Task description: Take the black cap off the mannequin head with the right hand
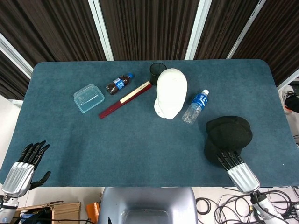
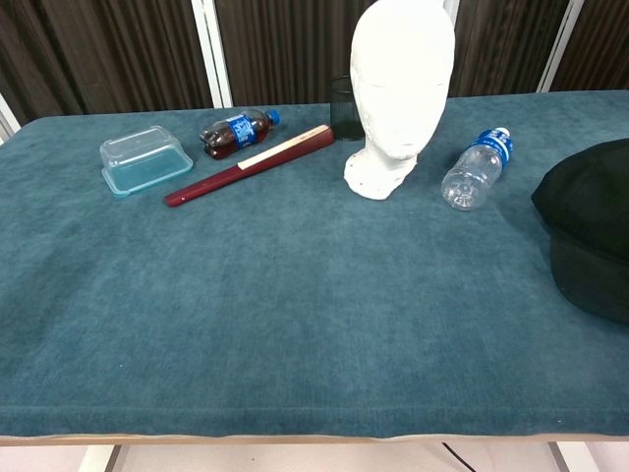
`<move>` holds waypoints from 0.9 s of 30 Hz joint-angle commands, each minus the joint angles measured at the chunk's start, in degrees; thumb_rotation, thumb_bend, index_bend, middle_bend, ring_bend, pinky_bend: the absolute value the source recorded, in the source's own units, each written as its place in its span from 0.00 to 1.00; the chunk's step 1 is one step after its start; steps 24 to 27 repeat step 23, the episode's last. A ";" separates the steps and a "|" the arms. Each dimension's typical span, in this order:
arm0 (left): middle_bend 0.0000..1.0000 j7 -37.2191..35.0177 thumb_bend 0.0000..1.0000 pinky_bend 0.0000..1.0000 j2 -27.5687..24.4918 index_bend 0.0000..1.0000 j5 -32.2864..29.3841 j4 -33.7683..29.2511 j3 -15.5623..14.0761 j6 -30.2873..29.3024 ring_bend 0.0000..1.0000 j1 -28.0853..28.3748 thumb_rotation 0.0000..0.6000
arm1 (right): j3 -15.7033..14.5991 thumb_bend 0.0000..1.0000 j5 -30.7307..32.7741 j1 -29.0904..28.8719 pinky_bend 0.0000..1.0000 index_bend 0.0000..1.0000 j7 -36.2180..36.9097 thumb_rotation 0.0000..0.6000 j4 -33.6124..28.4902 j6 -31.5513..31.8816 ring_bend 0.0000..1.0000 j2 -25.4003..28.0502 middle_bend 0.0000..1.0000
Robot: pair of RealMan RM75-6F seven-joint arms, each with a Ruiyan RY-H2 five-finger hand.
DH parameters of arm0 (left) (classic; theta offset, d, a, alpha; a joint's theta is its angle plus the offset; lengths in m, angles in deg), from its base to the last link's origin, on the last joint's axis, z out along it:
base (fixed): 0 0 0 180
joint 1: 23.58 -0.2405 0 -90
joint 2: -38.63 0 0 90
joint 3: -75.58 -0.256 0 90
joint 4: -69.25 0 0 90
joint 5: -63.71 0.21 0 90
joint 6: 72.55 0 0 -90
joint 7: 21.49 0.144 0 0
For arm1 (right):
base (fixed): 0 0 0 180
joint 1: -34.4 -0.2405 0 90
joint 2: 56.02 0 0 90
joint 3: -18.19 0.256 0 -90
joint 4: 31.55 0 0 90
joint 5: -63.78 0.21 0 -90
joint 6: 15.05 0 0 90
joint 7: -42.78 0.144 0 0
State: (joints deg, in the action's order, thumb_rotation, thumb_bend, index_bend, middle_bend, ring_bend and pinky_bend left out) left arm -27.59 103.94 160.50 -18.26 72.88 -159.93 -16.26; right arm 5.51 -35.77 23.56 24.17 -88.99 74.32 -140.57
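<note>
Black cap lies off the mannequin head, soft and light; your right robot hand pinches its brim edge, left robot hand idle, fingers spread.

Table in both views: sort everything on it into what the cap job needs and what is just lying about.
Job:
black cap, lying on the table
mannequin head, bare
right hand, fingers on the cap

Lying about:
clear water bottle
dark drink bottle
plastic container
folded red fan
black cup
</note>
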 commanded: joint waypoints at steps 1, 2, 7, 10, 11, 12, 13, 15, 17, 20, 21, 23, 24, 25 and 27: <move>0.02 0.19 0.35 0.05 -0.02 0.00 0.22 -0.05 -0.01 -0.48 0.03 -0.18 1.00 | -2.09 0.00 1.35 0.66 0.22 0.00 -6.55 1.00 -21.49 -5.36 0.00 13.29 0.00; 0.02 0.26 0.36 0.05 -0.04 0.00 0.29 -0.05 -0.02 -0.70 0.03 -0.29 1.00 | -1.90 0.00 1.21 1.14 0.22 0.00 -5.81 1.00 -23.52 -4.12 0.00 14.36 0.00; 0.02 1.40 0.35 0.05 -0.30 0.00 0.33 -0.38 -0.19 -1.32 0.03 -0.84 1.00 | 0.70 0.00 4.67 5.14 0.22 0.00 -3.78 1.00 -33.92 2.78 0.00 20.13 0.00; 0.02 3.04 0.36 0.05 -0.91 0.00 -0.04 -1.43 -0.65 -0.85 0.03 -1.26 1.00 | 3.50 0.00 11.89 7.53 0.21 0.00 -3.90 1.00 -39.10 4.14 0.00 22.87 0.00; 0.02 3.77 0.36 0.05 -1.26 0.00 -0.35 -2.10 -0.92 -0.39 0.02 -1.42 1.00 | 4.91 0.00 14.86 8.40 0.21 0.00 -2.44 1.00 -40.19 4.62 0.00 23.08 0.00; 0.02 4.38 0.36 0.05 -1.57 0.00 -0.67 -2.70 -1.12 0.07 0.02 -1.52 1.00 | 5.97 0.00 16.84 8.99 0.20 0.00 -0.90 1.00 -40.55 4.92 0.00 22.94 0.00; 0.02 5.04 0.36 0.05 -1.88 0.00 -1.02 -3.37 -1.32 0.60 0.02 -1.59 1.00 | 6.81 0.00 18.26 9.43 0.19 0.00 0.92 1.00 -40.39 4.98 0.00 22.67 0.00; 0.02 6.36 0.36 0.05 -2.43 0.00 -1.58 -4.79 -1.64 1.65 0.02 -1.61 1.00 | 8.09 0.00 20.71 9.89 0.18 0.00 4.90 1.00 -39.57 3.73 0.00 22.24 0.00; 0.02 7.00 0.36 0.05 -2.48 0.00 -1.33 -5.26 -1.65 1.72 0.01 -1.57 1.00 | 7.99 0.00 20.52 9.62 0.17 0.00 6.45 1.00 -39.25 1.98 0.00 23.13 0.00; 0.02 7.11 0.36 0.05 -2.25 0.00 -0.86 -5.19 -1.48 0.98 0.01 -1.76 1.00 | 8.63 0.00 19.38 9.73 0.17 0.00 8.70 1.00 -38.71 1.89 0.00 23.63 0.00; 0.02 7.03 0.36 0.05 -2.17 0.00 -0.81 -5.06 -1.40 0.67 0.01 -1.89 1.00 | 8.84 0.00 19.05 9.81 0.17 0.00 8.75 1.00 -38.42 1.92 0.00 23.61 0.00; 0.02 6.87 0.36 0.05 -2.06 0.00 -0.82 -4.74 -1.32 0.29 0.01 -2.10 1.00 | 9.20 0.00 18.66 9.90 0.16 0.00 8.59 1.00 -38.00 1.81 0.00 23.37 0.00; 0.02 6.87 0.36 0.05 -2.06 0.00 -0.82 -4.74 -1.32 0.29 0.01 -2.10 1.00 | 9.20 0.00 18.66 9.90 0.16 0.00 8.59 1.00 -38.00 1.81 0.00 23.37 0.00; 0.02 6.87 0.36 0.05 -2.06 0.00 -0.82 -4.74 -1.32 0.29 0.01 -2.10 1.00 | 9.20 0.00 18.66 9.90 0.16 0.00 8.59 1.00 -38.00 1.81 0.00 23.37 0.00; 0.02 6.87 0.36 0.05 -2.06 0.00 -0.82 -4.74 -1.32 0.29 0.01 -2.10 1.00 | 9.20 0.00 18.66 9.90 0.16 0.00 8.59 1.00 -38.00 1.81 0.00 23.37 0.00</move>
